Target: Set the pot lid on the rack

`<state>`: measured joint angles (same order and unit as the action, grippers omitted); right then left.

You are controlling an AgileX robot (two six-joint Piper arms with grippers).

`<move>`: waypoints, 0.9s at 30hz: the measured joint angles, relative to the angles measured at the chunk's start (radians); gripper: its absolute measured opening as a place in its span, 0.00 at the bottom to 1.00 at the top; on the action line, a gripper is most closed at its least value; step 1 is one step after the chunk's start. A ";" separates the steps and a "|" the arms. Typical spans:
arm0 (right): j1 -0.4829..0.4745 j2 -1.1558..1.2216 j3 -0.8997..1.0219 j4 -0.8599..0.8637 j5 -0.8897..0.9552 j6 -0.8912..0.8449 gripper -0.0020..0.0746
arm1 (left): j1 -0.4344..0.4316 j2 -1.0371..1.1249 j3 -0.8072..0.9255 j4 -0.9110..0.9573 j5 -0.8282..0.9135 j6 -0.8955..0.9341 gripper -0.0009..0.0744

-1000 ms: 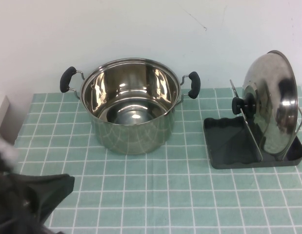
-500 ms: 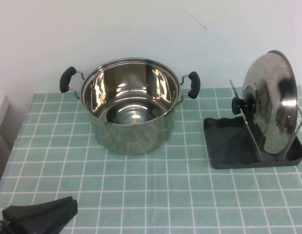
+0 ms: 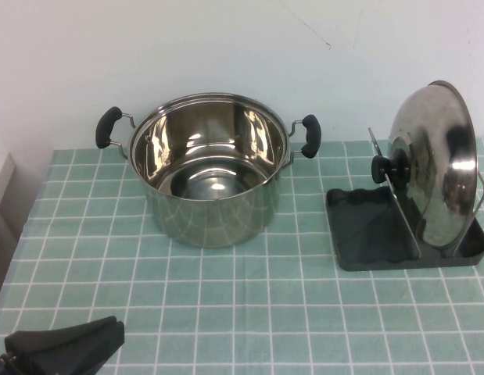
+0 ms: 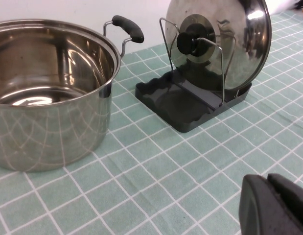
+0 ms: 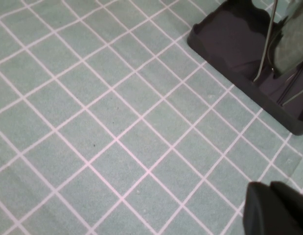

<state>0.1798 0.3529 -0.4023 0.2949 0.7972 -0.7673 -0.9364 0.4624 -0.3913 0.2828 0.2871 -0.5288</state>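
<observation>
The pot lid (image 3: 437, 168) stands on edge in the rack (image 3: 367, 226) at the table's right, leaning against the wire dividers, its black knob (image 3: 385, 168) facing the pot. The left wrist view shows the lid (image 4: 229, 39) upright in the rack (image 4: 185, 103) too. My left gripper (image 3: 77, 344) is shut and empty, low at the front left corner, far from the lid; it also shows in its own view (image 4: 271, 203). My right gripper (image 5: 273, 208) is shut and empty above the tablecloth beside the rack (image 5: 239, 44); it is out of the high view.
A deep steel pot (image 3: 206, 168) with two black side handles stands open at the table's middle back. A green checked cloth (image 3: 249, 297) covers the table. A white wall runs behind. The table's left edge lies near the left gripper.
The left arm has drawn back and down toward the front left corner, then stayed still. The lid, rack and pot have not moved.
</observation>
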 joint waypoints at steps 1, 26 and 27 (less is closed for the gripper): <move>0.000 0.000 0.000 0.000 0.000 0.000 0.03 | 0.000 0.000 0.000 0.000 0.000 0.000 0.01; 0.000 0.000 0.000 0.005 0.000 0.000 0.03 | 0.797 -0.368 0.370 -0.397 -0.182 0.349 0.01; 0.000 0.000 0.000 0.007 0.000 0.000 0.03 | 0.817 -0.386 0.388 -0.409 -0.182 0.359 0.01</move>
<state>0.1798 0.3529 -0.4023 0.3015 0.7972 -0.7673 -0.1191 0.0761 -0.0037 -0.1266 0.1048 -0.1696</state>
